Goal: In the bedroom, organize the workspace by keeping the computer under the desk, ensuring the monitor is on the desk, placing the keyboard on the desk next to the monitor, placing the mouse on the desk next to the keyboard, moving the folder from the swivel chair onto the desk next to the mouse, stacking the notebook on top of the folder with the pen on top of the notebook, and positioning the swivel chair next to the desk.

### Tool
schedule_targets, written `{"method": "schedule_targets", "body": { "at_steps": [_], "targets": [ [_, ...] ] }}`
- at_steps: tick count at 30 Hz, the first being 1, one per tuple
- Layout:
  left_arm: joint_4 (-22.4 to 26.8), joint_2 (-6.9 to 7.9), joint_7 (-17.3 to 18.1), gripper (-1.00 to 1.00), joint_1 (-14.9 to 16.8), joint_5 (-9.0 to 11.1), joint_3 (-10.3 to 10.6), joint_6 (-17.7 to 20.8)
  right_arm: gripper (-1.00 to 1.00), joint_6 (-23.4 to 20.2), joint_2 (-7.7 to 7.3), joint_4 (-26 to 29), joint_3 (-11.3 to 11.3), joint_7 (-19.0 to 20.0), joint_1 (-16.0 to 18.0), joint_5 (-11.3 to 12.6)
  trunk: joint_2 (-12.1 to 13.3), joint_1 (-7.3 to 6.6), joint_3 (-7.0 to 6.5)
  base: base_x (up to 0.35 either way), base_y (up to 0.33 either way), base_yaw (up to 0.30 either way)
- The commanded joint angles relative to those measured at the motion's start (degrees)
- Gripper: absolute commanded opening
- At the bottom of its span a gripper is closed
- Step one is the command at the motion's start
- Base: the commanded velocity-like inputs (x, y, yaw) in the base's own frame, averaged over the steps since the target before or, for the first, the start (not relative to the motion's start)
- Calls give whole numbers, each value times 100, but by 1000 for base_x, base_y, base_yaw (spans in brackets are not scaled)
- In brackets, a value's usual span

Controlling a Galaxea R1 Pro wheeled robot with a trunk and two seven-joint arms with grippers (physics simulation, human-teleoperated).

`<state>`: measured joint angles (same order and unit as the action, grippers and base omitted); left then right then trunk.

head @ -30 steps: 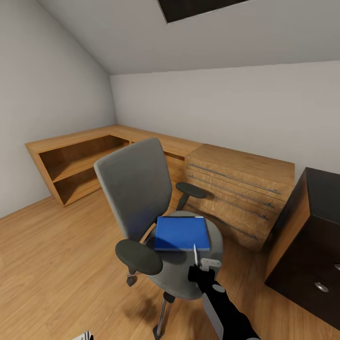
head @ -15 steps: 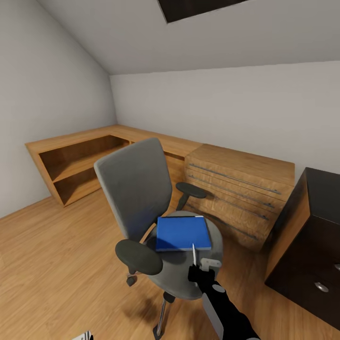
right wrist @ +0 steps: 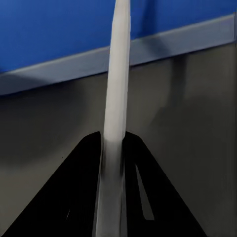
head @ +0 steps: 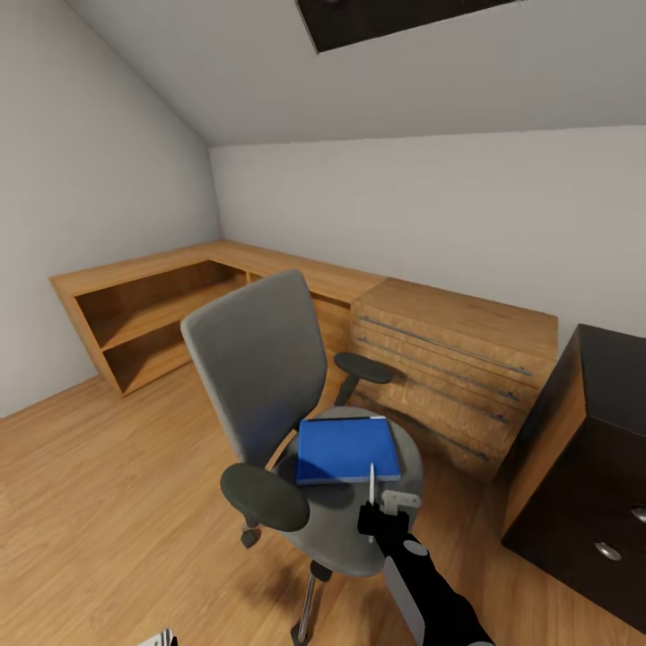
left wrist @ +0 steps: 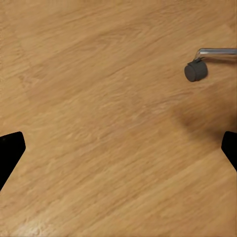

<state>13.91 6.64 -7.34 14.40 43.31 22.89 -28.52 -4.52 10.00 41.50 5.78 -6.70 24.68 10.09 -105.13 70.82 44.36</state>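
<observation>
little has moved since a second ago apart from the camera, which has tipped up a touch; the right gripper (head: 372,519) stays clenched on the pen (head: 371,484), held upright over the front edge of the chair (head: 260,359) seat. the folder (head: 347,449) lies flat on the seat's middle, just beyond the pen tip. left gripper (left wrist: 118,153) hangs spread wide over the plank floor (head: 99,484) near a castor (left wrist: 195,71). behind stand a wooden dresser (head: 449,359), corner shelving (head: 144,305), sloped grey walls (head: 81,197); the desk (head: 583,449) is at the right.
</observation>
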Motion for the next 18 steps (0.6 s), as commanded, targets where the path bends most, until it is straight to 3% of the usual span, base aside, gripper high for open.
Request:
{"method": "schedule_targets", "body": {
  "at_steps": [1,5,10,18],
  "targets": [
    [6,4,-48,100,2,11,49,-13,-100,-21,0,12,13,-7,1,64,39,-23,-13,0,0,0],
    [5,4,-48,100,2,11,49,-13,-100,-20,0,40,24,-16,1,57,200,-111,-85,0,0,0],
    [-9,4,-49,100,2,11,49,-13,-100,-205,0,485,35,-54,-11,49,400,-221,-175,0,0,0],
    [-107,-3,-28,100,2,11,56,-13,-100,-1708,0,1789,37,-194,-100,47,721,-397,-318,0,0,0]
  ]
}}
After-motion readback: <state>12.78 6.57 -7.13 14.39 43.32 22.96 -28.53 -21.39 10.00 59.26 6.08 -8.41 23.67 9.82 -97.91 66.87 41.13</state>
